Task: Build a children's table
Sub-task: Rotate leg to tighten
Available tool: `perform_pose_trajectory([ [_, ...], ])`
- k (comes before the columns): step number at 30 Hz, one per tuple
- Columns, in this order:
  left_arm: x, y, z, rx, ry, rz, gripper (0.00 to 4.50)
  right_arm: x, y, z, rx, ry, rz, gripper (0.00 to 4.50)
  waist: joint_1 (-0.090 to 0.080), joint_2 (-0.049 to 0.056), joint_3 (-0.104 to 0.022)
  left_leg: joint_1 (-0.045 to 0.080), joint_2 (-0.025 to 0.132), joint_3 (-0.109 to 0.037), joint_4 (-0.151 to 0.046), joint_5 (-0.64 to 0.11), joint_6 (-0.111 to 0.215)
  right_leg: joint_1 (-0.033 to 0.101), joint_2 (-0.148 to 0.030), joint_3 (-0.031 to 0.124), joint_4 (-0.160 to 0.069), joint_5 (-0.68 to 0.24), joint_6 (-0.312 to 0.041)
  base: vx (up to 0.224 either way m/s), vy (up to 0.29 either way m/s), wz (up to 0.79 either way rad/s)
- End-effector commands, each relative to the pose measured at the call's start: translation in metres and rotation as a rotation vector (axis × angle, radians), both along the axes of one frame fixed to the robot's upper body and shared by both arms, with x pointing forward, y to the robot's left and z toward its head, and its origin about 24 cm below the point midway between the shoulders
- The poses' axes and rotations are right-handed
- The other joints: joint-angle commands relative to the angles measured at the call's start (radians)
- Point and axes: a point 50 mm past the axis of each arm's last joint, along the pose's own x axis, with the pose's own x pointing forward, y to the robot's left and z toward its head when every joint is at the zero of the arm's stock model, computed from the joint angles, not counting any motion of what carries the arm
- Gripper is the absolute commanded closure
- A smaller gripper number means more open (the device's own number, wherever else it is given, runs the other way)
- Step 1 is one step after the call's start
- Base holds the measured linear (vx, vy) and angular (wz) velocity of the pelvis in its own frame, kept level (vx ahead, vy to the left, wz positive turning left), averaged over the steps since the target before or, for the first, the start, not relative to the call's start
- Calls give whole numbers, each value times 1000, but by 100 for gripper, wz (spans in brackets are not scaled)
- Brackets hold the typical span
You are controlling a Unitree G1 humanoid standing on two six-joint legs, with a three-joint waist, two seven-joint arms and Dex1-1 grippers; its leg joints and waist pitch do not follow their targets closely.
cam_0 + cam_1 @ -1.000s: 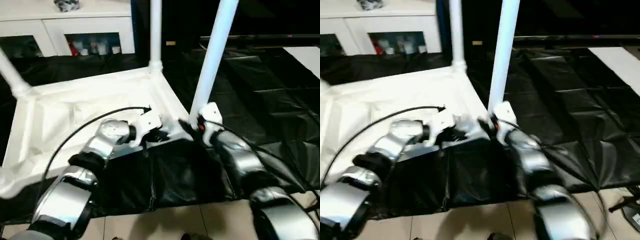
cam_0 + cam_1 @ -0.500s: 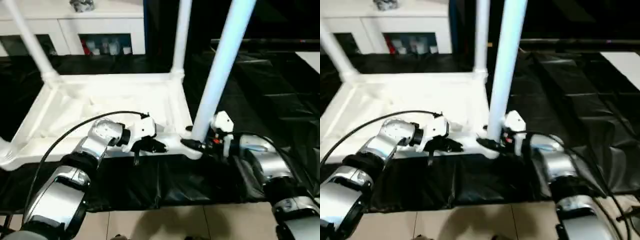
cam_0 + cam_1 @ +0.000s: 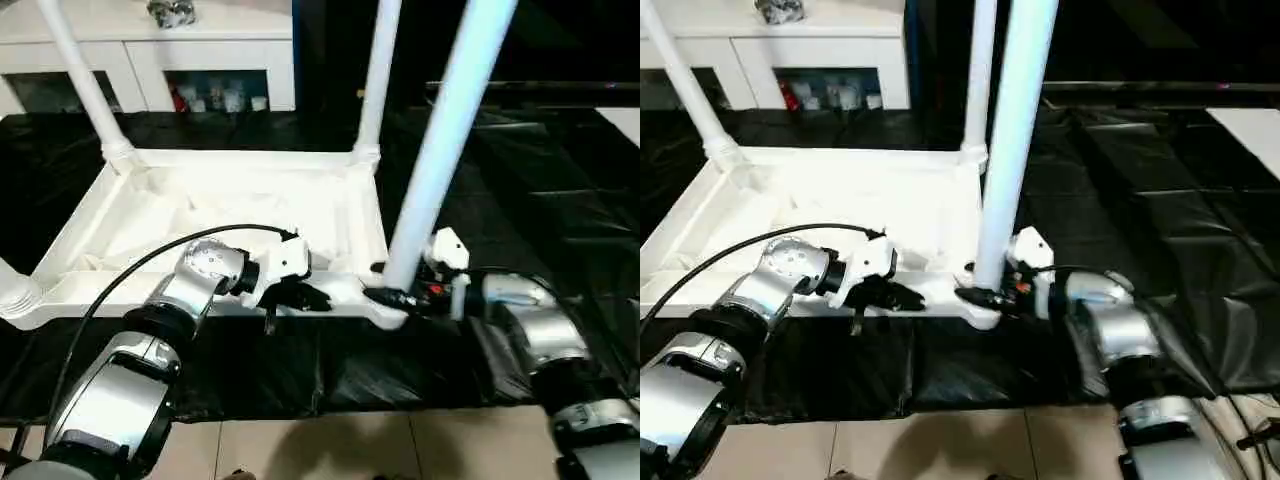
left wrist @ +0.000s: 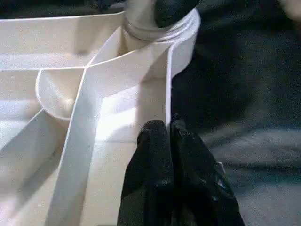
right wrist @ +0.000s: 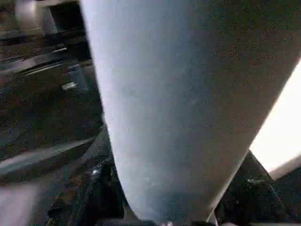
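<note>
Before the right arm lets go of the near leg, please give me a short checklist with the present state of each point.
1. Tabletop lies upside down on the black sheet: ok.
2. Near right leg stands upright in its corner socket: ok; whether it is pushed fully in: cannot tell.
3. Right tool is closed around the base of that leg: ok.
4. Left tool is shut, its tips at the tabletop's near rim: ok; whether it grips the rim: cannot tell.
5. Two far legs stand in their sockets: ok.
6. Near left socket has its leg in: cannot tell.
</note>
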Motion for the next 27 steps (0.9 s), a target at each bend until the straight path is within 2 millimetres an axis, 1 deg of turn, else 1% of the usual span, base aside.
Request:
perform_pose_trajectory([
  [1, 9, -15, 6, -28, -47, 89, 450, 0, 10, -19, -19, 56, -120, 255, -11, -5, -51, 14, 0, 2, -73, -368, 17, 38, -46, 28, -97, -563, -139, 0, 0, 0],
  [2, 9, -18, 6, -31, -52, 100, 450, 1, 10, -20, -13, 56, -156, 255, -15, -6, -50, 17, -2, 1, -72, -383, 16, 35, -45, 25, -103, -599, -122, 0, 0, 0],
  [3, 9, -18, 6, -31, -52, 100, 450, 1, 10, -20, -13, 56, -157, 256, -21, -6, -50, 20, -4, -2, -71, -401, 17, 32, -44, 21, -111, -639, -99, 0, 0, 0],
  [4, 9, -27, 5, -44, -57, 110, 450, 4, 13, -23, -8, 56, -248, 256, -29, -6, -50, 16, -4, -5, -72, -408, 21, 34, -44, 20, -113, -647, -88, 0, 0, 0],
  [5, 8, -35, 4, -56, -61, 117, 450, 7, 15, -26, -1, 67, -336, 256, -32, -2, -49, 17, -3, -6, -73, -417, 21, 32, -45, 19, -115, -646, -88, 0, 0, 0],
  [6, 5, -52, 2, -68, -62, 104, 450, 14, 21, -32, -21, 106, -503, 256, -39, -2, -51, 14, -4, -10, -75, -419, 16, 34, -44, 17, -114, -640, -85, 0, 0, 0],
  [7, 4, -56, 2, -69, -62, 98, 450, 15, 22, -33, -31, 116, -539, 256, -49, 1, -52, 11, -5, -14, -78, -421, 5, 36, -42, 15, -110, -626, -88, 0, 0, 0],
  [8, 3, -57, 2, -69, -62, 98, 450, 15, 23, -34, -33, 117, -544, 256, -53, 1, -53, 9, -6, -16, -79, -429, 4, 38, -42, 12, -111, -620, -87, 0, 0, 0],
  [9, 2, -65, 1, -70, -60, 99, 450, 19, 28, -35, -47, 128, -604, 256, -63, 4, -53, 11, -5, -16, -79, -450, 14, 37, -43, 12, -117, -611, -89, 0, 0, 0],
  [10, 1, -69, 0, -71, -60, 99, 450, 20, 31, -35, -55, 128, -622, 256, -72, 7, -55, 9, -6, -18, -80, -456, 18, 39, -42, 11, -115, -586, -99, 0, 0, 0],
  [11, 1, -71, 0, -71, -60, 100, 450, 22, 33, -35, -60, 126, -635, 256, -76, 5, -55, 8, -7, -17, -80, -461, 21, 39, -41, 11, -116, -578, -103, 0, 0, 0],
  [12, 1, -73, 0, -66, -66, 100, 450, 23, 38, -32, -76, 102, -626, 256, -81, 6, -55, 11, -9, -15, -78, -474, 29, 34, -40, 13, -117, -570, -111, 0, 0, 0],
  [13, 1, -75, 0, -62, -72, 98, 450, 24, 42, -30, -95, 70, -613, 256, -84, 4, -56, 8, -8, -14, -78, -470, 35, 36, -41, 15, -114, -559, -119, 0, 0, 0],
  [14, 1, -76, 0, -58, -79, 101, 450, 26, 46, -27, -111, 36, -611, 200, -84, 1, -57, 6, -9, -14, -78, -462, 38, 38, -41, 16, -114, -553, -121, 0, 0, 0],
  [15, 3, -75, 1, -54, -89, 106, 450, 28, 48, -24, -109, 5, -613, 200, -83, 1, -57, 7, -8, -12, -78, -456, 41, 36, -42, 18, -112, -547, -126, 0, 0, 0],
  [16, 3, -75, 1, -54, -89, 106, 450, 28, 48, -24, -109, 5, -613, 186, -82, 0, -57, 7, -8, -11, -78, -452, 42, 36, -43, 19, -112, -545, -127, 0, 0, 0],
  [17, 3, -73, 2, -52, -94, 109, 450, 29, 47, -22, -89, 6, -624, 186, -80, -2, -59, 8, -8, -9, -77, -438, 48, 36, -43, 21, -112, -535, -136, 0, 0, 0],
  [18, 4, -70, 3, -49, -100, 112, 450, 30, 45, -20, -63, 10, -635, 180, -73, -1, -59, 12, -6, -5, -75, -426, 53, 33, -44, 25, -111, -514, -150, 0, 0, 0],
  [19, 4, -68, 3, -48, -102, 110, 450, 31, 44, -19, -48, 13, -636, 169, -72, -2, -59, 7, -4, -5, -77, -413, 58, 37, -43, 27, -105, -489, -159, 0, 0, 0],
  [20, 5, -64, 3, -44, -107, 104, 450, 32, 42, -17, -13, 15, -624, 158, -73, -4, -59, 3, -3, -5, -79, -409, 61, 40, -43, 27, -103, -481, -160, 0, 0, 0],
  [22, 5, -59, 3, -42, -111, 101, 450, 32, 39, -14, 0, 1, -603, 145, -72, 0, -61, -2, -2, -6, -80, -390, 67, 45, -44, 29, -97, -444, -170, 0, 0, 0],
  [23, 5, -56, 3, -43, -111, 95, 450, 32, 37, -13, -2, -7, -586, 137, -72, 0, -64, -5, -1, -5, -80, -370, 69, 48, -44, 31, -92, -405, -182, 0, 0, 0],
  [25, 5, -49, 3, -37, -107, 84, 450, 31, 32, -12, 4, -8, -542, 137, -70, -1, -65, -7, 0, -2, -78, -348, 79, 51, -44, 33, -86, -360, -205, 0, 0, 0],
  [27, 4, -41, 3, -30, -104, 69, 450, 28, 28, -11, 8, -10, -468, 137, -67, -1, -66, -6, 0, 0, -77, -330, 87, 54, -43, 33, -84, -330, -217, 0, 0, 0],
])
